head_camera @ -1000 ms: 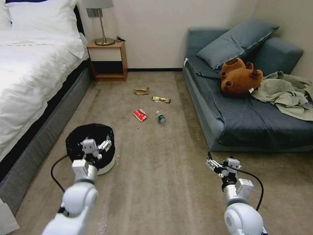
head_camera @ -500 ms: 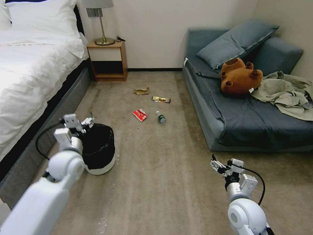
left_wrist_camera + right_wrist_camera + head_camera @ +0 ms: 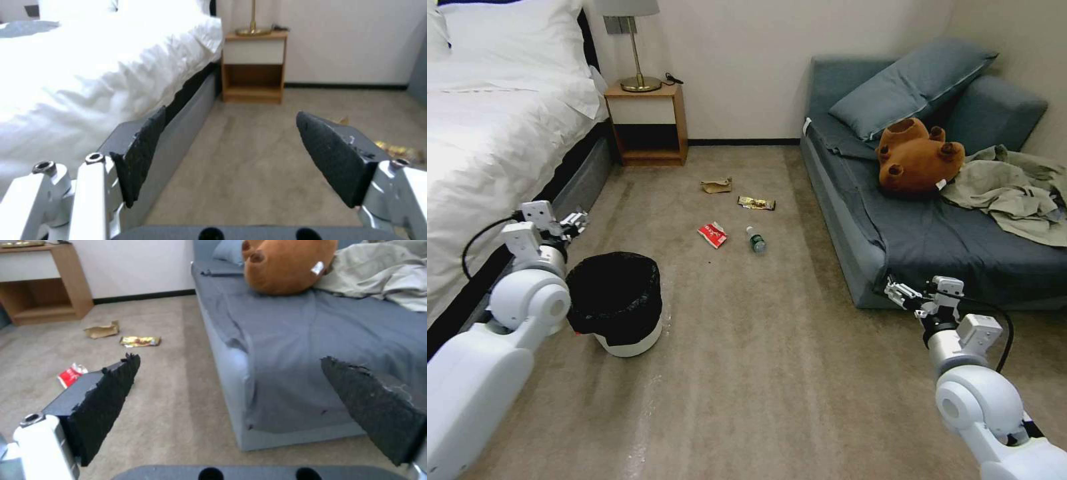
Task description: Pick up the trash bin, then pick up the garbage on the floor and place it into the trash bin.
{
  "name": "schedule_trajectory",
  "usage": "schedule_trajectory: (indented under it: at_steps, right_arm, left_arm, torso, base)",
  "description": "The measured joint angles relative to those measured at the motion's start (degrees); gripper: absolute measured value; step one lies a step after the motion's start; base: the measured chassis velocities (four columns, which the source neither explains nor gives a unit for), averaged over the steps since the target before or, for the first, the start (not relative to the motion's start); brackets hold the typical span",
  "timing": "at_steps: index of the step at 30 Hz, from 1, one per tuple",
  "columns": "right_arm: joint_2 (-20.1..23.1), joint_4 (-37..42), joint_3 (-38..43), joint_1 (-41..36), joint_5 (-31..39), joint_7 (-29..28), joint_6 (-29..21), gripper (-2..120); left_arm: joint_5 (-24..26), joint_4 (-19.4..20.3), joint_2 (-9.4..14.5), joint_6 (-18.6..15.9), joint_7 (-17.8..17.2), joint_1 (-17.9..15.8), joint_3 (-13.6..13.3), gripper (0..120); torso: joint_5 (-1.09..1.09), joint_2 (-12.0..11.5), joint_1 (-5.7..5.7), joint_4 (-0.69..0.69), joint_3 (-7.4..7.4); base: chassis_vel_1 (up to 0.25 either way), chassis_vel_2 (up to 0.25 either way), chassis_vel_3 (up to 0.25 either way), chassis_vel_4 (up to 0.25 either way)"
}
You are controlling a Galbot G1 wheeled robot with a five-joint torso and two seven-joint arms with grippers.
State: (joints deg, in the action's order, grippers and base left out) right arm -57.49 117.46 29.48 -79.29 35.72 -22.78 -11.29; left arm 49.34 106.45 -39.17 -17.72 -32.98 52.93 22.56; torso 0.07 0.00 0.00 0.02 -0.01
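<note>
The trash bin (image 3: 617, 303), white with a black bag liner, stands upright on the carpet by the bed. My left gripper (image 3: 570, 220) hangs open to the bin's left, close to the bed frame and apart from the bin; its jaws (image 3: 231, 113) hold nothing. The garbage lies farther ahead: a red-and-white packet (image 3: 712, 235), a small bottle (image 3: 756, 241), a gold wrapper (image 3: 756, 203) and a brown paper bag (image 3: 717, 186). My right gripper (image 3: 897, 292) is open and empty at the sofa's front corner; past its jaws (image 3: 230, 358) lie the packet (image 3: 71, 374), wrapper (image 3: 140, 341) and bag (image 3: 102, 330).
A white-sheeted bed (image 3: 480, 133) runs along the left. A wooden nightstand (image 3: 650, 123) with a lamp stands at the far wall. A blue-grey sofa (image 3: 854, 267) on the right carries a plush bear (image 3: 917, 157) and crumpled cloth. Open carpet lies between bin and litter.
My left arm has swung left from over the bin to the bed side. My right arm has moved right and forward to the sofa. The bin and litter have stayed put.
</note>
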Motion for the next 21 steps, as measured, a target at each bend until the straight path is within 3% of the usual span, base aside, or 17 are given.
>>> schedule_trajectory:
  at_steps: [1, 4, 12, 14, 15, 20, 21]
  right_arm:
    - [-0.4, -0.4, -0.4, 0.0, -0.5, 0.2, 0.1, 100]
    - [-1.0, -1.2, -1.0, 0.3, -1.0, 0.3, 0.3, 100]
    - [-1.5, -2.9, -2.5, 1.0, -2.3, 0.6, 0.6, 100]
    - [-1.6, -3.5, -3.0, 1.3, -2.5, 0.6, 0.6, 100]
    - [-1.6, -3.5, -3.0, 1.3, -2.5, 0.6, 0.6, 100]
    - [-1.6, -5.5, -6.0, 3.3, -3.3, 0.9, 0.8, 100]
    - [-1.6, -5.5, -6.0, 3.3, -3.3, 0.9, 0.8, 100]
  left_arm:
    - [0.3, -1.2, 0.8, 0.0, 0.5, 0.1, 0.0, 78]
    - [1.5, -3.1, 1.7, -1.0, 0.6, 0.0, 0.0, 78]
    - [4.8, -8.2, 2.7, -6.5, -0.3, -2.0, -1.2, 73]
    - [8.4, -11.1, 2.6, -11.2, -1.5, -3.9, -1.7, 72]
    - [8.4, -11.1, 2.6, -11.2, -1.5, -3.9, -1.7, 72]
    - [14.1, -13.6, 3.1, -18.4, -2.2, -5.5, -2.0, 79]
    - [14.1, -13.6, 3.1, -18.4, -2.2, -5.5, -2.0, 79]
  torso:
    - [-0.13, 0.0, 0.00, 0.00, 0.01]
    - [-0.03, 0.0, 0.00, -0.02, 0.01]
    - [-0.07, 0.0, 0.00, -0.01, 0.01]
    - [-0.07, 0.0, 0.00, -0.02, 0.01]
    - [-0.07, 0.0, 0.00, -0.02, 0.01]
    - [-0.07, 0.0, 0.00, -0.01, 0.01]
    - [-0.07, 0.0, 0.00, -0.01, 0.01]
  base:
    - [0.000, 0.000, 0.000, 0.000]
    - [0.000, 0.000, 0.000, 0.000]
    - [0.000, 0.000, 0.000, 0.000]
    - [0.000, 0.000, 0.000, 0.000]
    - [0.000, 0.000, 0.000, 0.000]
    - [0.000, 0.000, 0.000, 0.000]
    - [0.000, 0.000, 0.000, 0.000]
